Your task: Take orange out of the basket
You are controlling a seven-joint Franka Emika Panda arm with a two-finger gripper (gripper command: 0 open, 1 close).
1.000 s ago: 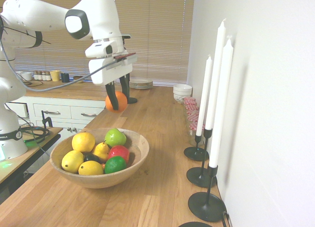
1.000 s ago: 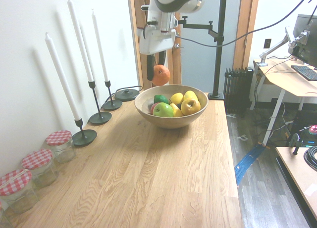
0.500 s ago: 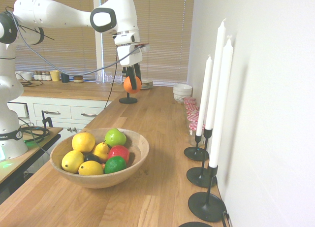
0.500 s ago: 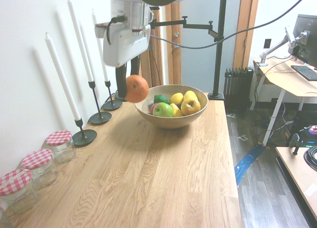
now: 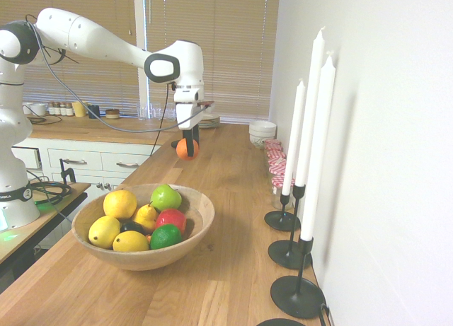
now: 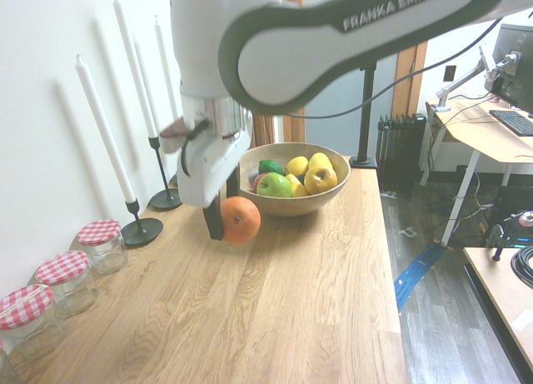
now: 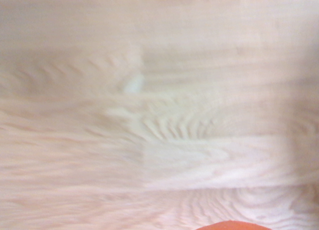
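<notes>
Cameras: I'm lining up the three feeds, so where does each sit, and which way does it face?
First exterior view: at the counter's bowl end, facing the window; shows the arm and gripper.
Second exterior view: opposite end, facing the doorway; arm looms close.
Wrist view: looks down at bare countertop; no fingers visible.
Both exteriors share the orange, the basket and the candles.

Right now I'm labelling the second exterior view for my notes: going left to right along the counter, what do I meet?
Red-lidded jars → nearest candlestick → pincer holding the orange → wooden basket of fruit.
</notes>
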